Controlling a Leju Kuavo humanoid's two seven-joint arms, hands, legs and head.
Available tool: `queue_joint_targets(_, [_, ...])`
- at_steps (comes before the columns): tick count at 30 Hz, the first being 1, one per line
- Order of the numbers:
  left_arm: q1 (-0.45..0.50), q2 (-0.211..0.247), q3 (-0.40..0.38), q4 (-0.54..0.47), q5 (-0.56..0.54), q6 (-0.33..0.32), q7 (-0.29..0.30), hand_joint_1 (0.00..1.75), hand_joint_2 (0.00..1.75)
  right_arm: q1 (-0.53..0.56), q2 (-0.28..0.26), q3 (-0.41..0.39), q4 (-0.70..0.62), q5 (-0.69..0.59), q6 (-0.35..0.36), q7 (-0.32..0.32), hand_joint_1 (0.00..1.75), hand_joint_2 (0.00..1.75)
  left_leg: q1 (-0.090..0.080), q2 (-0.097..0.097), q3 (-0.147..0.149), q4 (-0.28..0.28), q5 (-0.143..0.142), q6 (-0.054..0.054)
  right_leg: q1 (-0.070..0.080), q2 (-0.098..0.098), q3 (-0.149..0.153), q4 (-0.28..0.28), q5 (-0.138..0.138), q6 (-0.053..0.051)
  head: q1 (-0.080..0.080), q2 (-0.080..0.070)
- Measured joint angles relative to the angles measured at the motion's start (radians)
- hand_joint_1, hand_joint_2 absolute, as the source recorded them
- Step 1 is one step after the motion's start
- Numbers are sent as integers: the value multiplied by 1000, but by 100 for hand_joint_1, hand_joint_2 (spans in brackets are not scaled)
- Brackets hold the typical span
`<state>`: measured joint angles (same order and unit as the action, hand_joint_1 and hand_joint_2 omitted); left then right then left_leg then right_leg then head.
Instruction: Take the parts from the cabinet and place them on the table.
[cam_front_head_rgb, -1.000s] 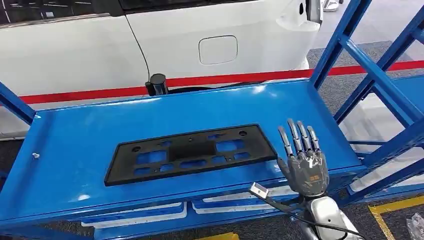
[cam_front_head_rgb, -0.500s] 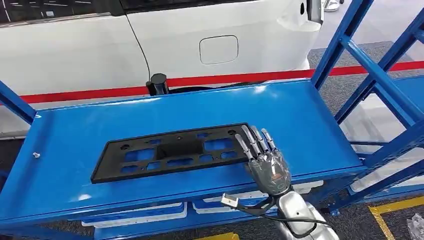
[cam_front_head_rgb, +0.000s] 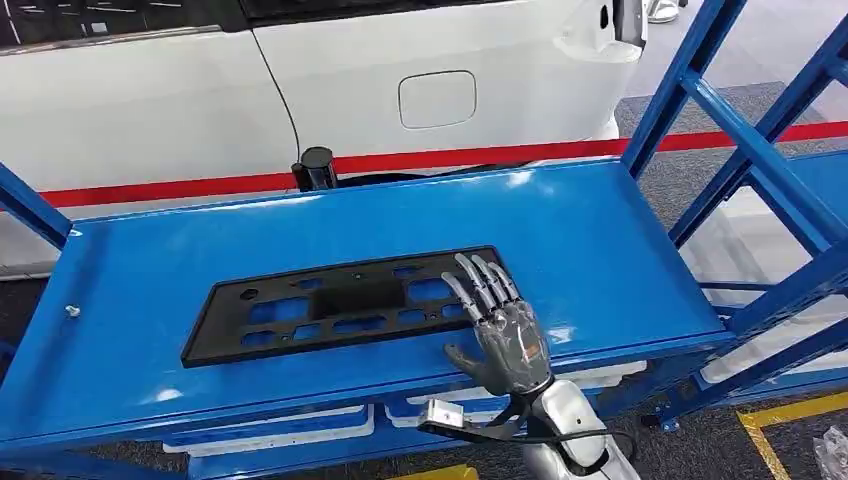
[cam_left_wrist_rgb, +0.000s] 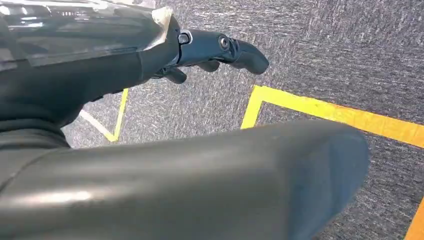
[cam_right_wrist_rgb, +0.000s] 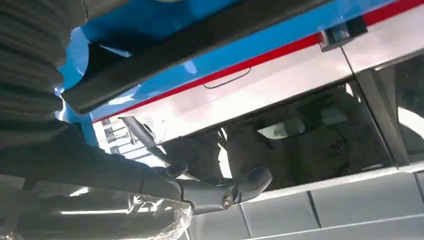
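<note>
1. Black license-plate bracket lies flat on blue cabinet shelf, near front edge.
2. Right hand at bracket's right end, fingers spread over it, nothing grasped; contact unclear.
3. Left hand hangs over grey floor, loosely unclenched, holding nothing.
4. Step: reaching for pickup. Next move likely needs fingers under the bracket's edge.

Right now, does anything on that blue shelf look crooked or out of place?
Slightly. The black plastic panel lies askew on the blue shelf, its right end farther back than its left. The right hand is at that right end.
</note>
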<state>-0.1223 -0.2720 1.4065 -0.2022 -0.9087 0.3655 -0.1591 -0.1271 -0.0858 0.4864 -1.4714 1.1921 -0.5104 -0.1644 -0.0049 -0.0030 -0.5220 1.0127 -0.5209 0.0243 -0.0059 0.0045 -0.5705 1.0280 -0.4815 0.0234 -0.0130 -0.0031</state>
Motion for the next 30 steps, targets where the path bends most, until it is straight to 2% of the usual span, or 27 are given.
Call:
queue_joint_targets(7, [0, 0, 0, 0, 0, 1, 6, 0, 0, 2, 11, 0, -22, -19, 12, 0, 0, 175, 0, 0, 0, 0, 0, 0, 0, 0, 0, 0, 0, 0, 0, 0])
queue_joint_targets(8, [0, 0, 0, 0, 0, 2, 7, 0, 0, 1, 12, 0, -22, -21, 12, 0, 16, 175, 0, 0, 0, 0, 0, 0, 0, 0, 0, 0, 0, 0, 0, 0])
queue_joint_targets(9, [0, 0, 0, 0, 0, 3, 8, 0, 0, 0, 13, -1, -22, -21, 12, 0, 49, 175, 0, 0, 0, 0, 0, 0, 0, 0, 0, 0, 0, 0, 0, 0])
queue_joint_targets(10, [0, 0, 0, 0, 0, 4, 8, 0, 0, -3, 13, -3, -22, -21, 12, 0, 138, 175, 0, 0, 0, 0, 0, 0, 0, 0, 0, 0, 0, 0, 0, 0])
queue_joint_targets(11, [0, 0, 0, 0, 0, 5, 8, 0, 0, -8, 14, -7, -18, -18, 12, 3, 134, 175, 0, 0, 0, 0, 0, 0, 0, 0, 0, 0, 0, 0, 0, 0])
queue_joint_targets(12, [0, 0, 0, 0, 0, 6, 8, 0, 0, -13, 14, -11, -14, -14, 11, 11, 162, 175, 0, 0, 0, 0, 0, 0, 0, 0, 0, 0, 0, 0, 0, 0])
queue_joint_targets(13, [0, 0, 0, 0, 0, 8, 8, 0, 0, -20, 14, -18, -6, -5, 8, 23, 164, 175, 0, 0, 0, 0, 0, 0, 0, 0, 0, 0, 0, 0, 0, 0])
queue_joint_targets(14, [0, 0, -1, 0, 0, 10, 8, 0, 0, -27, 16, -24, 4, 9, 5, 36, 145, 175, 0, 0, 0, 0, 0, 0, 0, 0, 0, 0, 0, 0, 0, 0])
queue_joint_targets(15, [0, 0, -1, 0, 0, 12, 8, 0, 0, -34, 17, -30, 16, 22, 3, 48, 150, 175, 0, 0, 0, 0, 0, 0, 0, 0, 0, 0, 0, 0, 0, 0])
queue_joint_targets(16, [0, 0, -1, 0, 1, 13, 7, 0, 0, -40, 19, -40, 33, 34, 3, 60, 147, 175, 0, 0, 0, 0, 0, 0, 0, 0, 0, 0, 0, 0, 0, 0])
queue_joint_targets(17, [0, 0, -1, 0, 1, 15, 7, 0, 0, -46, 19, -48, 49, 40, 4, 69, 120, 175, 0, 0, 0, 0, 0, 0, 0, 0, 0, 0, 0, 0, 0, 0])
queue_joint_targets(20, [0, 2, -3, 0, 2, 16, 7, 0, 0, -61, 22, -80, 105, 51, 20, 95, 120, 175, 0, 0, 0, 0, 0, 0, 0, 0, 1, 0, 0, 0, 0, 0])
queue_joint_targets(28, [1, 2, -14, 0, 2, 16, 6, 0, 0, -83, 33, -116, 177, 52, 28, 101, 120, 175, 0, 0, 0, 0, 0, 0, 0, 0, 0, 0, 0, 0, 0, 0])
queue_joint_targets(29, [1, 2, -15, 0, 2, 16, 6, 0, 0, -84, 34, -117, 181, 52, 28, 101, 0, 175, 0, 0, 0, 0, 0, 0, 0, 0, 0, 0, 0, 0, 0, 0])
queue_joint_targets(30, [1, 2, -16, 0, 2, 16, 6, 0, 0, -84, 34, -119, 184, 52, 28, 101, 0, 175, 0, 0, 0, 0, 0, 0, 0, 0, 0, 0, 0, 0, 0, 0])
